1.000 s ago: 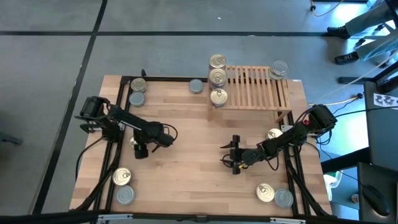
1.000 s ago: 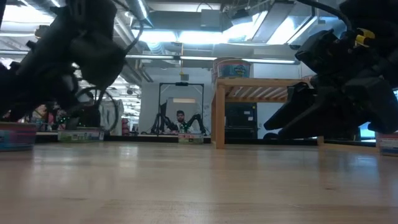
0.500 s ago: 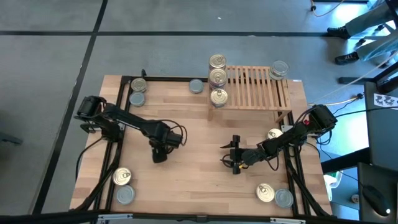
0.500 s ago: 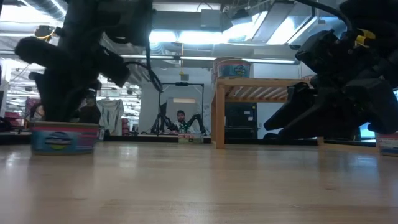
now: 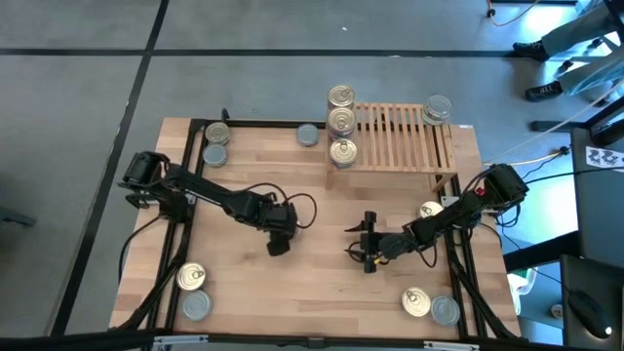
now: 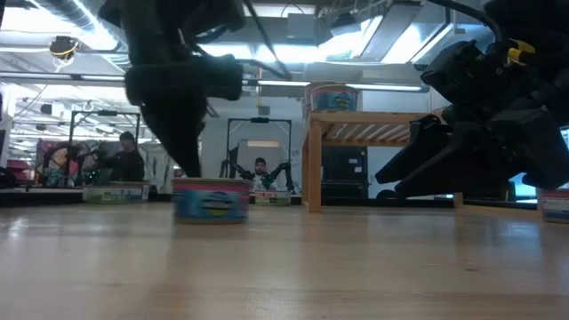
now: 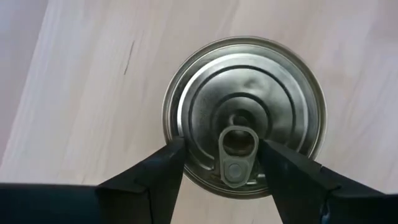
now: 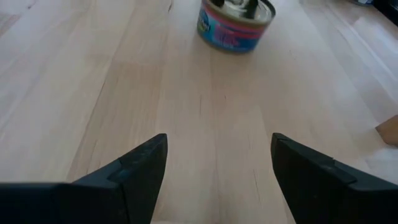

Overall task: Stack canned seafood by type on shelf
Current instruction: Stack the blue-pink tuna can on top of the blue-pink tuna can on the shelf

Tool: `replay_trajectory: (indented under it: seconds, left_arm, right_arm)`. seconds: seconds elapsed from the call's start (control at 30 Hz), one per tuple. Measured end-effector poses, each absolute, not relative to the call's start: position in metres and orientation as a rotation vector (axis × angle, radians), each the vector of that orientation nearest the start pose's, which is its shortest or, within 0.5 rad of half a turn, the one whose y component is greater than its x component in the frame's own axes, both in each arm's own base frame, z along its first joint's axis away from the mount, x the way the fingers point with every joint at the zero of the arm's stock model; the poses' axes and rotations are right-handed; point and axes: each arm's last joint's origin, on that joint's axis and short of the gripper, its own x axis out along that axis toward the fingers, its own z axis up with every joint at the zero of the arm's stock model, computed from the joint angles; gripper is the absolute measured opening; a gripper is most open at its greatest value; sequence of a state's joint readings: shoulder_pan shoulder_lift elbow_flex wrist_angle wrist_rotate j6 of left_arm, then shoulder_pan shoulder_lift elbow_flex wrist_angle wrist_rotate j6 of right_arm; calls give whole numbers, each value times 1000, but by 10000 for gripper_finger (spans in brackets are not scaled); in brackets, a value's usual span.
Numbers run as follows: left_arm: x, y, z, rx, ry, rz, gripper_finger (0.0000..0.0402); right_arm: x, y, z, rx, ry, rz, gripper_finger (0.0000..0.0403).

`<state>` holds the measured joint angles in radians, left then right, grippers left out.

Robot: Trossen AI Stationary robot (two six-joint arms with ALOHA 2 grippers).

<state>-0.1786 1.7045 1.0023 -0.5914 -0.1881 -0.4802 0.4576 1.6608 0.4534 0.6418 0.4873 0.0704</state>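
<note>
A flat round can (image 7: 244, 112) with a pull-tab top and a blue and pink label (image 6: 211, 200) is at mid table, left of centre. My left gripper (image 5: 278, 244) stands over it and has its part-open fingers on its lid, hiding it in the high view. My right gripper (image 5: 369, 255) is open low over the table to the can's right, with nothing between its fingers (image 8: 143, 168). The wooden slat shelf (image 5: 405, 141) at the far side carries three gold-topped cans (image 5: 341, 120) in a row along its left end and a silver can (image 5: 438, 107) at its far right corner. My left gripper touches the can with its two fingers (image 7: 155, 180), which lie on the lid either side of the pull tab, on the half where the pull tab's ring sits. The fingers come from above, pointing steeply down. The can stays upright and level, its bottom at the table top; whether it rests there cannot be told.
Loose cans lie around the table: two at the far left (image 5: 215, 143), a silver one (image 5: 308, 136) beside the shelf, two at the near left (image 5: 193, 291), one by the right arm (image 5: 429, 211), two at the near right (image 5: 431, 305). Bare wood lies in the middle.
My left gripper has gone from the table's left side toward its middle, tipping from a shallow slant to point steeply down. The can has travelled with it, upright, low along the table top. My right gripper has kept still.
</note>
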Motion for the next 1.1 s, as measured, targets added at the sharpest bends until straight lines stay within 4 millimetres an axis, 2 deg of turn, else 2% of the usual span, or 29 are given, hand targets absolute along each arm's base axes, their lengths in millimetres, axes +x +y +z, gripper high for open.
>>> replay_trajectory:
  seconds: [0.37, 0.53, 0.67, 0.9, 1.1]
  left_arm:
    - [340, -54, 144, -113, 978, 244, 214]
    - [354, -58, 147, -91, 820, 205, 214]
    - [360, -57, 154, -98, 738, 190, 214]
    - [363, -43, 158, -258, 739, 122, 244]
    - [361, -43, 158, -226, 762, 115, 259]
  right_arm:
    - [247, 106, 114, -174, 439, -55, 280]
    - [249, 108, 116, -195, 441, 0, 280]
    - [259, 111, 125, -174, 407, 2, 280]
    - [283, 114, 143, -162, 438, 63, 280]
    - [291, 119, 150, -239, 570, 71, 280]
